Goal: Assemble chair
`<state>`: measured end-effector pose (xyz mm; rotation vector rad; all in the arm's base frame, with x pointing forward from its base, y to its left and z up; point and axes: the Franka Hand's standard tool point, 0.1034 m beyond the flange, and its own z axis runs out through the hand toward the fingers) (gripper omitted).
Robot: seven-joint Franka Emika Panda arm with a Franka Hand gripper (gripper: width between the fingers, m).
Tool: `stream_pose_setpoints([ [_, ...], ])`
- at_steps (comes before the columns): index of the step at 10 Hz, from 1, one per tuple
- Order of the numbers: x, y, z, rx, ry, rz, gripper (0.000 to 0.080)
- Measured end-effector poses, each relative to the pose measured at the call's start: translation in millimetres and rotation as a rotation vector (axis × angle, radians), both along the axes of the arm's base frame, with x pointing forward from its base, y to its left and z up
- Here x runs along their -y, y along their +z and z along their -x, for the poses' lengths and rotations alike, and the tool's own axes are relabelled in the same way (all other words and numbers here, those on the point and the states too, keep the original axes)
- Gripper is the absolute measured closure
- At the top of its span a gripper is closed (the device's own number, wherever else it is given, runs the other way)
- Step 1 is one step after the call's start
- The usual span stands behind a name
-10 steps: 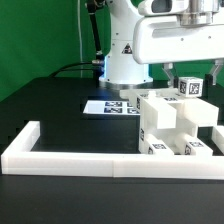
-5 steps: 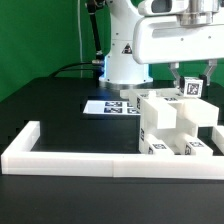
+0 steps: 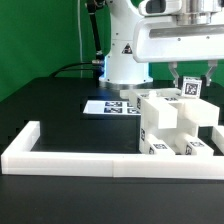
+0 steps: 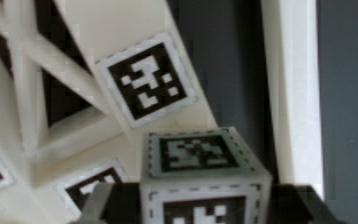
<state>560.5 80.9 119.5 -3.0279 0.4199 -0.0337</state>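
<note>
- Our gripper (image 3: 192, 76) is clamped on the tagged block (image 3: 190, 89), the topmost bit of the chair pieces (image 3: 165, 125). These stand bunched just inside the border wall (image 3: 60, 156), at its end on the exterior view's right.
- We judge the hold to be high on the block. A shallow bite could let it twist or slip out once it is lifted.
- The block sits on top of the other pieces. If it is pulled up at a slant, it may drag or topple the pieces under it, and a toppled piece could end up against the border wall.
- In the wrist view the X-braced frame (image 4: 60, 95) lies very near the tagged block (image 4: 201, 160). A sideways move could knock the frame out of place.
- We cannot see the finger pads meeting the block in either view, so we cannot tell how deep or how centred the hold is.
- The pile is cut off at the exterior view's right edge. We cannot say how many pieces lie there or how they are stacked.
- The wrist picture is blurred, and whether the frame touches the block is unclear.
- The marker board (image 3: 105, 106) lies on the far side of the border wall's enclosure, partly hidden behind the pile.
</note>
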Motion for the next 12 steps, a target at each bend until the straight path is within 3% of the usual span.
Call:
stream_pose_setpoints([
  [12, -4.8, -0.1, 0.6, -0.066, -0.752, -0.037, 0.0511],
])
